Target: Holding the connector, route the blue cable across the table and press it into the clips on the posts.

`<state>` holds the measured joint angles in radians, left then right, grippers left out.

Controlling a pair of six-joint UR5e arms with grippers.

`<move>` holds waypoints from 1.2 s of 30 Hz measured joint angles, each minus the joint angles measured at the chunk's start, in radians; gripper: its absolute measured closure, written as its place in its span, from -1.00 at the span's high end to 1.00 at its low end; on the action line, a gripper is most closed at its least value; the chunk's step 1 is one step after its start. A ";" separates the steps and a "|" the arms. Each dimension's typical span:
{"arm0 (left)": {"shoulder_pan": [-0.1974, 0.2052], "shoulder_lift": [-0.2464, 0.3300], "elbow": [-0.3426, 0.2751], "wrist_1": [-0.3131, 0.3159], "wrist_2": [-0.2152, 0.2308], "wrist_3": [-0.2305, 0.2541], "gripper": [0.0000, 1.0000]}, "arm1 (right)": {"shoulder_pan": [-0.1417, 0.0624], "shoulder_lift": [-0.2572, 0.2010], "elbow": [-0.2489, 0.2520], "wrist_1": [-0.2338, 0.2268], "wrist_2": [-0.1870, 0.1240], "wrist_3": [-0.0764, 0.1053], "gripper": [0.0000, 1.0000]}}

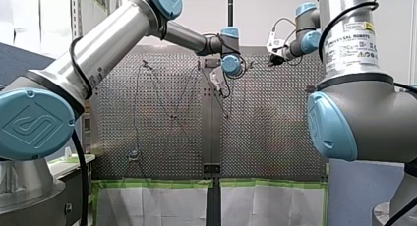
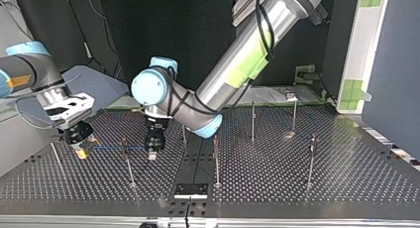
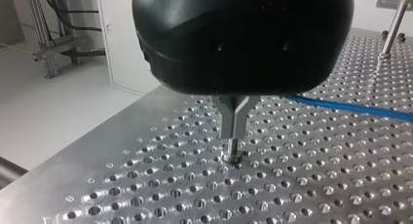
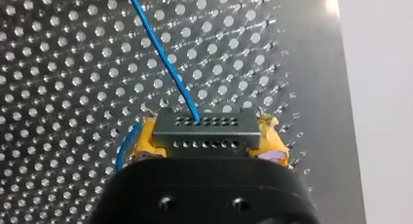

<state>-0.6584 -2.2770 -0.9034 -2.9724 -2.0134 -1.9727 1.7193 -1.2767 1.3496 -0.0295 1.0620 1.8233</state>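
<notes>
Your right tool (image 2: 80, 149) is clamped on the connector (image 4: 204, 131). Its yellow pads (image 4: 145, 142) squeeze both ends of the grey block, low over the bench (image 3: 146, 185). The blue cable (image 4: 164, 58) leaves the connector's face in a straight line and runs away from the tool over the bench. In the top view, going out from the connector along the cable, you see a thin post (image 2: 128, 161) first and then the left tool (image 3: 234, 129), which points straight down with its tips at the bench. Its metal fingers look pressed together. The cable passes just behind them, and these views probably won't tell you whether it touches them. More posts (image 2: 252, 121) stand farther from the connector, beyond the left tool.
</notes>
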 joint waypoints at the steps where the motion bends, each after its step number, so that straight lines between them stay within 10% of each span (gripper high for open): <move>1: 0.002 0.000 0.000 0.000 0.003 -0.001 -1.00 | -0.001 0.002 -0.001 0.000 0.000 0.000 -1.00; 6: 0.006 0.000 0.000 -0.004 0.021 -0.013 -0.64 | -0.008 0.006 -0.001 -0.001 0.000 -0.003 -1.00; 11: 0.001 0.000 0.000 -0.011 0.026 -0.020 0.44 | -0.011 0.008 -0.002 -0.003 -0.002 -0.006 -1.00; 16: -0.003 0.000 0.000 -0.020 0.034 -0.021 1.00 | -0.012 0.009 -0.001 -0.003 -0.002 -0.008 -1.00; 36: -0.015 0.007 -0.001 -0.155 0.032 -0.055 1.00 | -0.012 0.012 -0.001 -0.003 -0.005 -0.010 -1.00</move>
<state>-0.6736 -2.2696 -0.9045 -3.1270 -1.9815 -2.0277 1.7077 -1.2651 1.3488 -0.0321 1.0573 1.8134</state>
